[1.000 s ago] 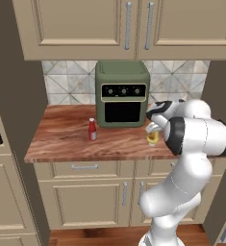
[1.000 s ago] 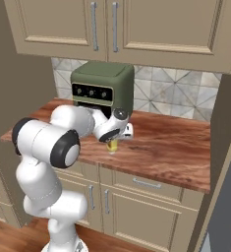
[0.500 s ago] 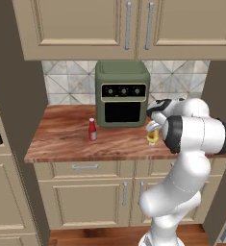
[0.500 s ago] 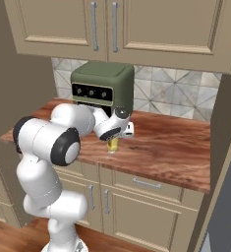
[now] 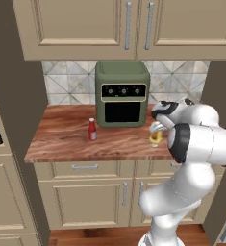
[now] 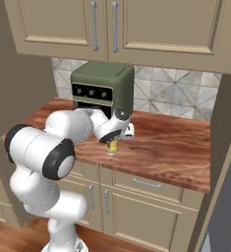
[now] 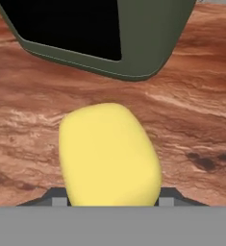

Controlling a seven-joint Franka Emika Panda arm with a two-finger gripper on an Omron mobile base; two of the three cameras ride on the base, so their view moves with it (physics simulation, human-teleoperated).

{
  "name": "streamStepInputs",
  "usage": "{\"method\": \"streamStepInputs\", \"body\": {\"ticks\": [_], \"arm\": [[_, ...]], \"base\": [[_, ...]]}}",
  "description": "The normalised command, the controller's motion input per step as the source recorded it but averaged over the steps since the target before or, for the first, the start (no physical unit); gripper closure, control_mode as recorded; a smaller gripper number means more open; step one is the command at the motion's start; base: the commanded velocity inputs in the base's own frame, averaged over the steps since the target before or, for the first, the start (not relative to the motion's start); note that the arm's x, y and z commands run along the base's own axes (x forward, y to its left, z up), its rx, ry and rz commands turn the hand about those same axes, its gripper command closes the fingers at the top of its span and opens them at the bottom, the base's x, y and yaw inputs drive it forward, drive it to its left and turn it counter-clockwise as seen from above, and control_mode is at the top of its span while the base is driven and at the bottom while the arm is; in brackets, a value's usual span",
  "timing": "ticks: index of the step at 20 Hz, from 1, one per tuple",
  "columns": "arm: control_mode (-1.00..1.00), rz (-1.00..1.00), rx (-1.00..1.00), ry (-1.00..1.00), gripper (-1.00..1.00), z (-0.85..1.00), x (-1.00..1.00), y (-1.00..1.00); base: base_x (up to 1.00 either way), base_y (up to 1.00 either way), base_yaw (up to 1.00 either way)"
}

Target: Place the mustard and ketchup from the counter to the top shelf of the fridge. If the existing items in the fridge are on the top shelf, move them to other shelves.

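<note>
- The squat yellow squeeze bottle of mustard is held upside down just above the reddish-brown wood-grain counter, near its front edge and just right of the olive-green countertop oven.
- The two-finger end effector has its tips down either side of that bottle. In the hand view the yellow body sits between the two dark tips at the bottom edge, and the jaws look part closed against its sides, so I read this as a pinch on the mustard (the actual contact is hidden by the bottle itself).
- The slim red ketchup bottle with a white cap stands well to the left, in front of the oven's left corner and apart from the arm.
- Handling, as a judgement: a small plastic squeeze bottle should be light, but its walls give under pressure and the smooth, rounded skin can slip. A hold across the wider middle of the body looks safer than one near the cap, firm enough to stop it sliding yet not so hard that it buckles.
- The bottle looks to be off the wood, so the lift has begun, and the fridge shelf part lies ahead.
</note>
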Motion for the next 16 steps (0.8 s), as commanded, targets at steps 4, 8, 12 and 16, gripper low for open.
{"method": "streamStepInputs", "body": {"ticks": [4, 8, 12, 16], "arm": [[-1.00, 0.00, -0.02, -0.07, 1.00, 0.92, -0.61, 0.21], [-1.00, 0.02, -0.05, -0.06, 1.00, 1.00, -0.72, 0.36], [-1.00, 0.01, -0.07, -0.01, 1.00, 1.00, -0.87, 0.32], [-1.00, 0.00, -0.06, 0.00, 1.00, 1.00, -0.92, 0.36]], "base": [[0.00, 0.00, 0.00], [0.00, 0.00, 0.00], [0.00, 0.00, 0.00], [0.00, 0.00, 0.00]]}}
